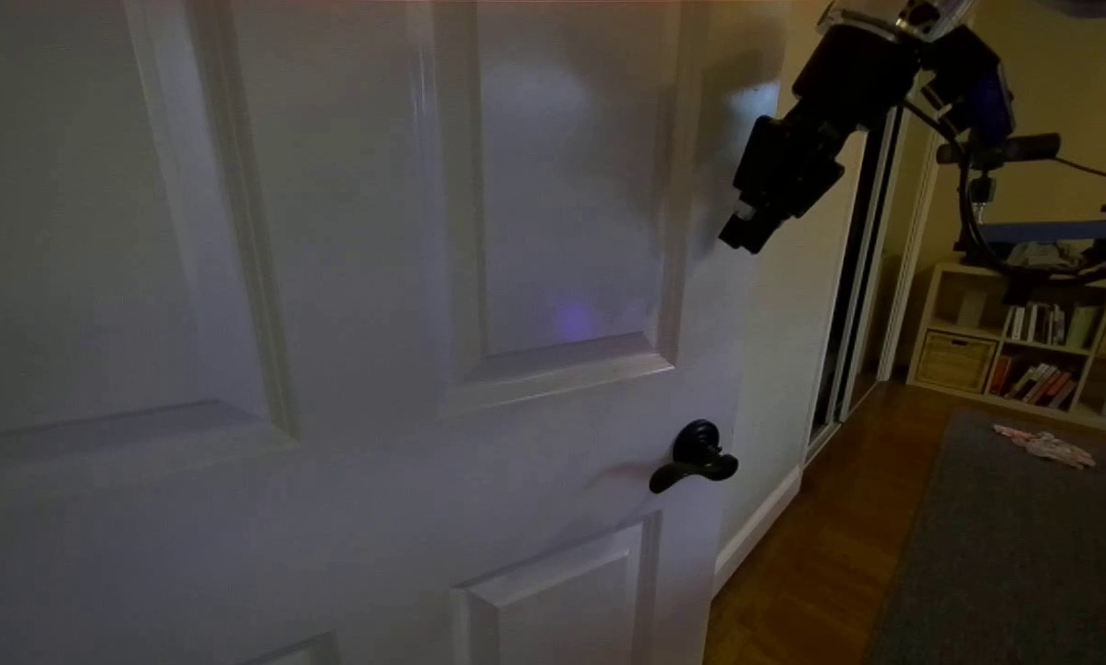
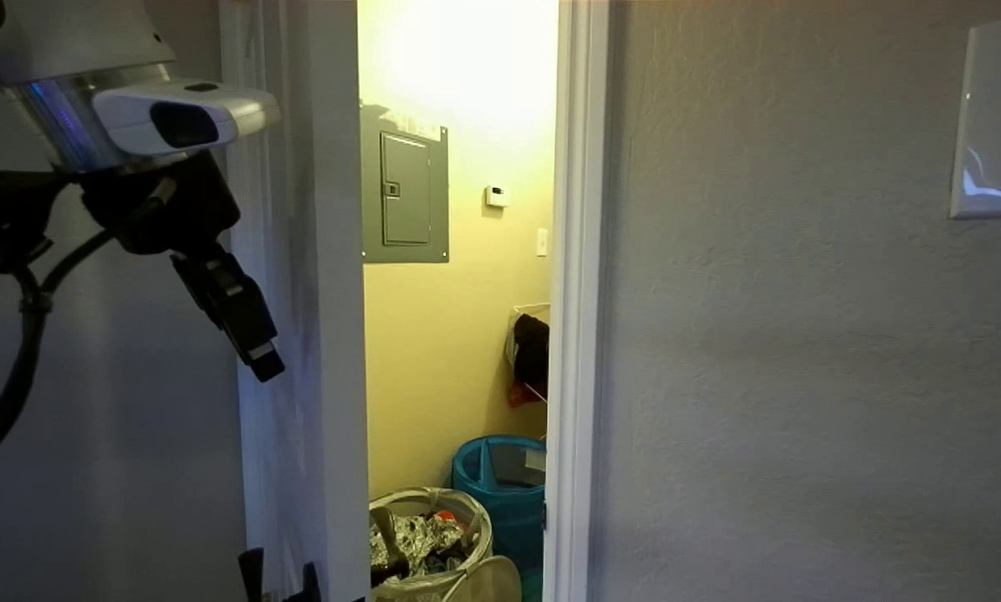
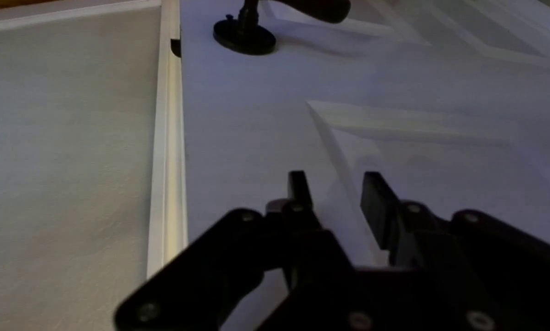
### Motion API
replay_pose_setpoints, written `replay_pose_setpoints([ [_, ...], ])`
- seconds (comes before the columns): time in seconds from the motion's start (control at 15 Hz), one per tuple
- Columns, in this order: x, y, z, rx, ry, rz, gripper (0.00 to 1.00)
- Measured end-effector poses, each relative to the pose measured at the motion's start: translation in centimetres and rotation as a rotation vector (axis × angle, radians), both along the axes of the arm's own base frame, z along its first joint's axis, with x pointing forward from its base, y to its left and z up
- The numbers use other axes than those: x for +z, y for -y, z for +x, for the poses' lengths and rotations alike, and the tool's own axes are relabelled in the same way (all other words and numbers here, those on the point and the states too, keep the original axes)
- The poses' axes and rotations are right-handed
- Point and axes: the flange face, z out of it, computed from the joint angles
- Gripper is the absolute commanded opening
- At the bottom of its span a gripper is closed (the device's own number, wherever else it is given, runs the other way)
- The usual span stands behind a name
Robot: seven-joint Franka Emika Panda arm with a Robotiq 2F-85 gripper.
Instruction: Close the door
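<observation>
Door (image 1: 358,277): white, rectangular panels on its face, taking up the left and middle of an exterior view. Found ajar; in an exterior view a clear gap separates it from the door frame (image 2: 582,293).

Lever handle (image 1: 696,462): black, fixed near the free vertical edge of the door, its lever pointing back across the face.

End effector (image 1: 742,238): mine. I have it angled downward, above and slightly right of the lever handle as seen in an exterior view, in front of the door near that free edge. My fingers (image 3: 298,188) stand spread, the white face showing between their tips in the wrist view. Whether they touch the door I cannot tell.

Floor (image 1: 793,573): brown wood, right of the door.

Rug (image 1: 996,554): dark grey, on the floor, a crumpled pale cloth (image 1: 1047,446) lying on it.

Bookshelf (image 1: 966,329): light-coloured, holding books (image 1: 1038,383) and woven baskets (image 1: 954,360), in the far right background.

Panel box (image 2: 406,188): grey, on a yellow wall (image 2: 446,351) that I see through the gap.

Round basket (image 2: 412,504): low in the gap, containing crumpled silvery material (image 2: 421,539).

Wall unit (image 2: 496,196): small, white, with a dark display, right of the panel box.

Blue bin (image 2: 508,503): just beside the round basket, to its right, partly hidden by the door frame.

Grey wall (image 2: 784,334): right of the door frame, a glossy plate (image 2: 998,134) high on it.
</observation>
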Motion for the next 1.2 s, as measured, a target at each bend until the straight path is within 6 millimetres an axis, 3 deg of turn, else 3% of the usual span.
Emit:
replay_pose_setpoints([
  [0.27, 0.4, 1.0, 0.6, -0.012, 0.066, -0.03, 0.01],
  [0.4, 0.2, 1.5, 0.8, -0.019, 0.081, -0.042, 0.07],
  [0.67, -0.1, 2.3, 1.8, -0.032, 0.12, -0.061, 0.06],
  [1.2, -0.6, 4.1, 7.0, -0.06, 0.143, -0.072, 0.06],
])
